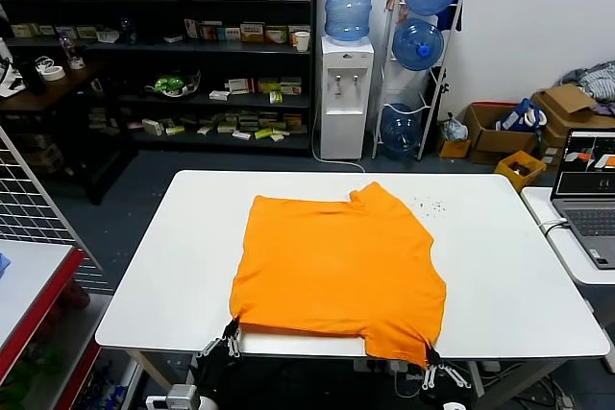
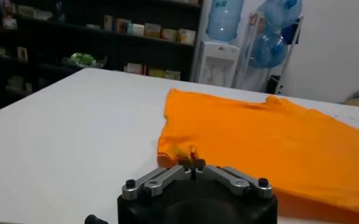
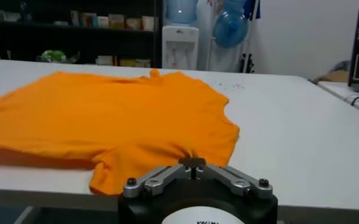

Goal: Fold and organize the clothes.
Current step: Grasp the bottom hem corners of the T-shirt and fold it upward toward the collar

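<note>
The orange T-shirt (image 1: 336, 261) lies spread flat on the white table (image 1: 509, 266), plain side up, and its near right sleeve hangs slightly over the front edge. No lettering shows. My left gripper (image 1: 231, 335) is at the table's front edge, shut on the shirt's near left corner, which shows pinched in the left wrist view (image 2: 192, 162). My right gripper (image 1: 430, 360) is at the front edge too, shut on the near right sleeve, which bunches at the jaws in the right wrist view (image 3: 192, 162). The shirt shows in both the left wrist view (image 2: 270, 140) and the right wrist view (image 3: 118, 122).
A laptop (image 1: 591, 189) sits on a side table at the right. A wire rack (image 1: 38, 208) stands at the left. A water dispenser (image 1: 346, 93), bottle rack, shelves and cardboard boxes (image 1: 500, 132) stand behind the table. Small dark specks (image 1: 428, 205) lie near the shirt's far right.
</note>
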